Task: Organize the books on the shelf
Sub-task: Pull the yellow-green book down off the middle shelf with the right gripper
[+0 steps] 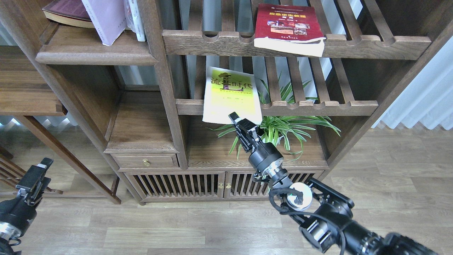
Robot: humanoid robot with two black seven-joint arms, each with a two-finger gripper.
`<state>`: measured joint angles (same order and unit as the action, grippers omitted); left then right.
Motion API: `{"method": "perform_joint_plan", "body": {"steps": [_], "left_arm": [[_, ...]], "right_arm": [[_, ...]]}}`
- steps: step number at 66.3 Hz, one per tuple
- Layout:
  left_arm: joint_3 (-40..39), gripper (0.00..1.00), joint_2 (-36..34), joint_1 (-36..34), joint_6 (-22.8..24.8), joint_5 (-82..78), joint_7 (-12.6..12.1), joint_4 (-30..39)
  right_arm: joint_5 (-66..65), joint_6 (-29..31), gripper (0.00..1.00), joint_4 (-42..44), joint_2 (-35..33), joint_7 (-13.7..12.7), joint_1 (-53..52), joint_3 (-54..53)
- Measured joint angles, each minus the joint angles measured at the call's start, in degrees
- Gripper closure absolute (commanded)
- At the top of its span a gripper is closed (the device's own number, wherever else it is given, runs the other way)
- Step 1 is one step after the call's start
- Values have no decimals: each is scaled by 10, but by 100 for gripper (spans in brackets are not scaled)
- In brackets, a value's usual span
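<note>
Your right gripper (238, 119) is clamped on the near edge of the yellow-green book (230, 95), which lies tilted, half off the lower slatted rack (318, 106). Your left gripper (35, 173) hangs low by the floor, empty; whether its fingers are parted I cannot tell. The white book with the lavender band (105, 19) already stands on the solid shelf (95, 53). The dark red book (288, 26) lies on the upper slatted rack (371, 44). By my reading, several books are placed and two remain.

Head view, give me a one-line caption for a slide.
Right gripper grips the near edge of a yellow-green book on a slatted rack; left gripper hangs low and idle.
</note>
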<state>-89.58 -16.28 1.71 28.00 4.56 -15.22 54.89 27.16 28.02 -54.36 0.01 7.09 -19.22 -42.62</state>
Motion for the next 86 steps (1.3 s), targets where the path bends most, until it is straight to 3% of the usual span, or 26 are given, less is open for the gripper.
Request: {"method": "perform_joint_plan", "body": {"steps": [37,62,86], "left_arm": [[14,7,38,-37,0,22,1,-3],[39,7,49,-49,0,62,3,14],[52,8,38,-49,0,114,1,23]], "right_arm": [[-75,0,95,-187,0,-19,176,-37],[-121,0,95,-245,0,-46,282,-39],[-150,0,95,-249,0,-53,317,-27]]}}
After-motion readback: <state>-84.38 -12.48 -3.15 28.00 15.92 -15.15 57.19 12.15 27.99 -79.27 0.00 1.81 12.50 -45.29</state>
